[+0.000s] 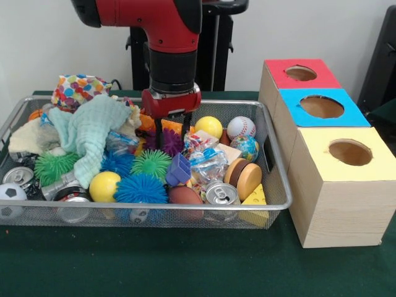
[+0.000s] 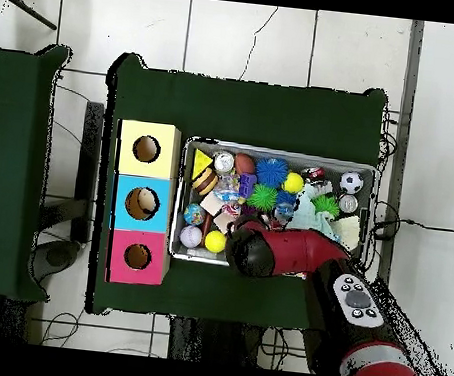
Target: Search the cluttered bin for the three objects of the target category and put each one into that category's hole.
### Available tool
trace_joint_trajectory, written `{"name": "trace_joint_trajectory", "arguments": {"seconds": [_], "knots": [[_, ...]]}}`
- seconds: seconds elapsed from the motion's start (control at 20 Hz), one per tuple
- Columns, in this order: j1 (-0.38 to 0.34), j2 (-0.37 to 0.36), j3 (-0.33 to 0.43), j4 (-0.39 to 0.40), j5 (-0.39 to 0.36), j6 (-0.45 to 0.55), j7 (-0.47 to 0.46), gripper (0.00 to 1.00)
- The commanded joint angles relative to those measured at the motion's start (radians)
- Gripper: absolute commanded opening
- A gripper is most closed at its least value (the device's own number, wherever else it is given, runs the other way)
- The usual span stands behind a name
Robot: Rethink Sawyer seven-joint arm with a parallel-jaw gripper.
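Observation:
The wire bin (image 1: 281,185) is packed with toys. My gripper (image 1: 172,135) reaches down into its middle, fingers open on either side of a purple spiky ball (image 1: 171,143). Close by lie a green spiky ball (image 1: 150,162), a blue spiky ball (image 1: 141,187) and another green spiky ball (image 1: 54,167). Two yellow balls (image 1: 104,185) (image 1: 209,126), a baseball (image 1: 241,128) and a globe ball (image 1: 245,147) lie in the bin too. To the right stand the red box (image 1: 300,74), blue box (image 1: 322,106) and yellow box (image 1: 349,152), each with a round hole. From above, my arm (image 2: 275,249) hides the gripper.
A pale green cloth (image 1: 93,133) and a dotted cloth (image 1: 77,90) cover the bin's left rear. Several cans (image 1: 221,193), a football (image 1: 184,195), a cheese wedge (image 1: 255,198), a toy hamburger and a blue block (image 1: 179,170) crowd the front. Something pale shows inside the blue box's hole (image 2: 147,204).

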Motion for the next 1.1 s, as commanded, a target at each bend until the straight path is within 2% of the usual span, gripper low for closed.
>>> {"name": "trace_joint_trajectory", "arguments": {"seconds": [0.05,0.2,0.35,0.45,0.75,1.1], "knots": [[0.024,0.113,0.026,-0.152,0.017,-0.019,0.119,1.0],[0.017,0.144,0.033,-0.188,0.008,-0.027,0.106,1.0],[0.001,0.145,0.048,-0.203,0.006,-0.01,0.084,1.0],[-0.014,0.119,0.065,-0.196,0.013,0.02,0.065,1.0],[-0.066,-0.02,0.162,-0.165,0.096,0.171,0.003,1.0],[-0.057,-0.023,0.189,-0.212,0.128,0.201,0.019,1.0]]}}
